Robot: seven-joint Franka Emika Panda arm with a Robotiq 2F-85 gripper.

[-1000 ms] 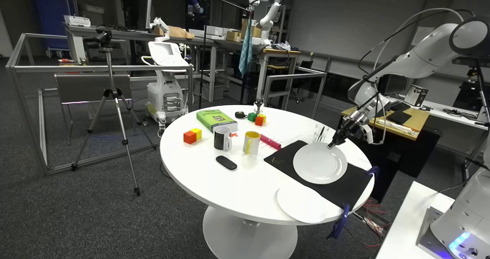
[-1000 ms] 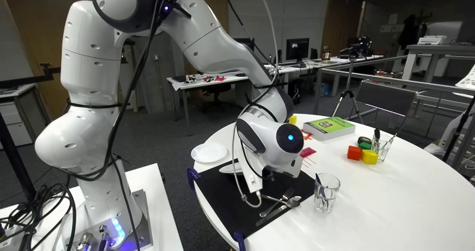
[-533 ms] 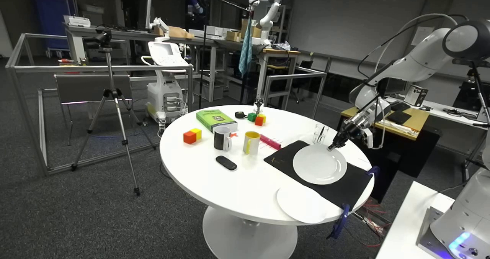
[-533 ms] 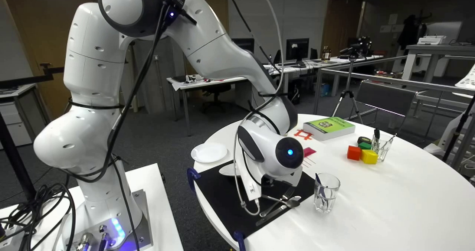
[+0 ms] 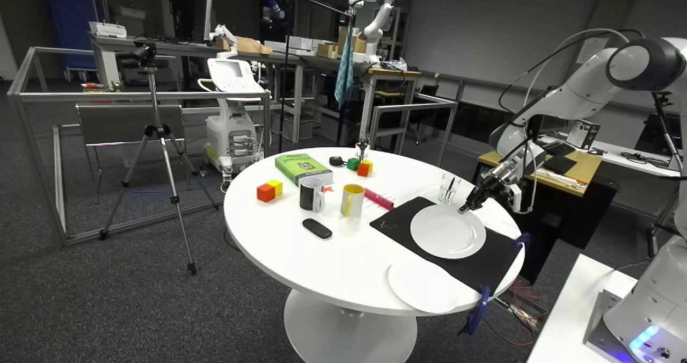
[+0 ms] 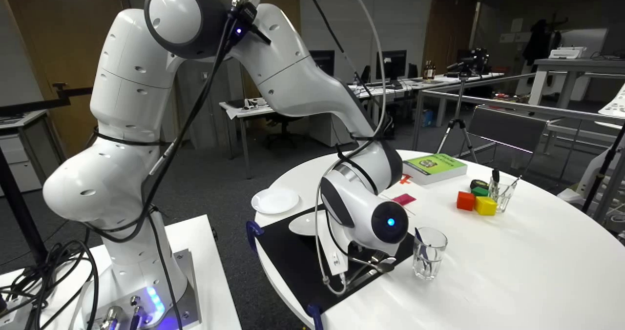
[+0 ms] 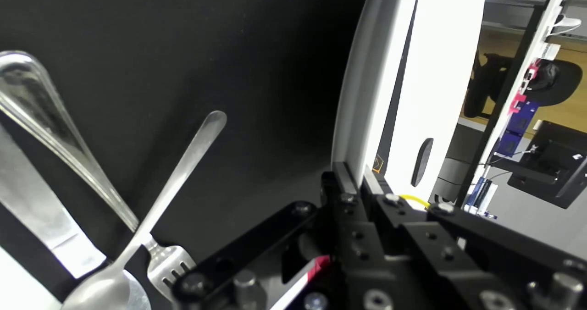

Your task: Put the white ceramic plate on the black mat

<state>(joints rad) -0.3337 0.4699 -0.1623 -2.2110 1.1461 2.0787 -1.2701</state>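
Gripping: the end effector (image 7: 359, 177), its fingers (image 7: 345, 179) nearly together, pinches the rim of the white ceramic plate (image 5: 448, 233) and holds nothing else that shows.
White ceramic plate: over the black mat (image 6: 294, 257), its held side apparently raised, judging by the dark space beneath it in the wrist view; whether the far side touches the mat cannot be told.
Spoon (image 7: 155, 211), fork (image 7: 82, 161), knife (image 7: 34, 204): lying on the mat, clear of the plate's rim in that same view.
Glass tumbler (image 6: 429, 257): upright on the tabletop (image 6: 512, 271), just beside the mat.
White disc (image 5: 424, 288): beside the mat's opposite edge, a bystander to the task.
Plate-to-mat, done: plate in grasp and poised over the mat.
Plate-to-mat, remaining: apparently, settling it flat, parting the fingers to free the rim, and backing off from the mat.
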